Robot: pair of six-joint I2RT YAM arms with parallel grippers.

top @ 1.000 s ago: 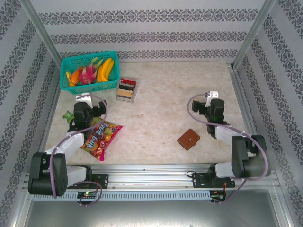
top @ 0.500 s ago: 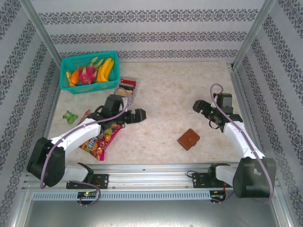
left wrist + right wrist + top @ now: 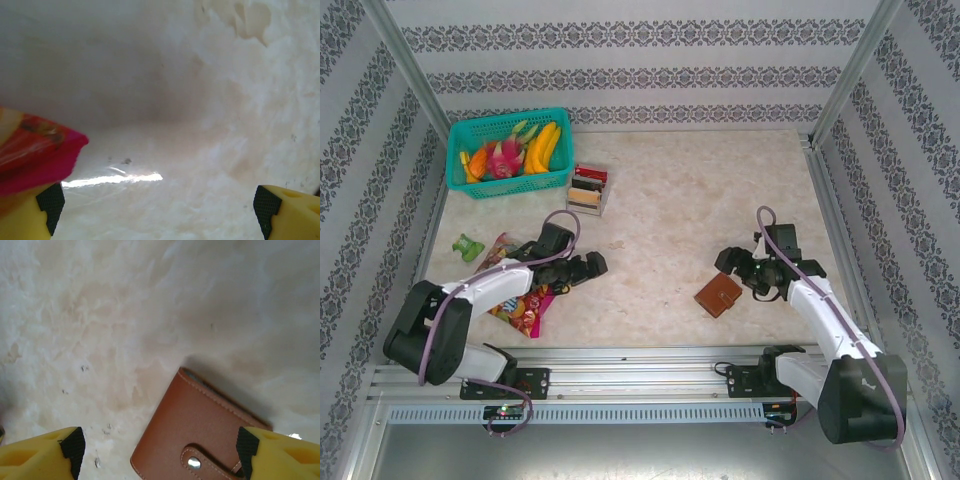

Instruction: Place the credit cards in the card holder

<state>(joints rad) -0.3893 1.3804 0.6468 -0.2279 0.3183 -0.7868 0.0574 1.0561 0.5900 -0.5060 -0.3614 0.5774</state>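
R arm (image 3: 825,312) dropped over card holder (image 3: 195,425), btm edge cut off; both jaws released.

1. Pretty sure I live in a robot lab test cell, not anyone's home.
2. Aluminium frame posts (image 3: 405,60) box me in, with patterned wallpaper panels (image 3: 640,70) as walls.
3. I'm bolted to a slotted metal rail (image 3: 640,362) at the edge of a marble-look tabletop (image 3: 670,190).
4. The props look staged: a teal basket (image 3: 510,183) of plastic-looking fruit (image 3: 525,148).
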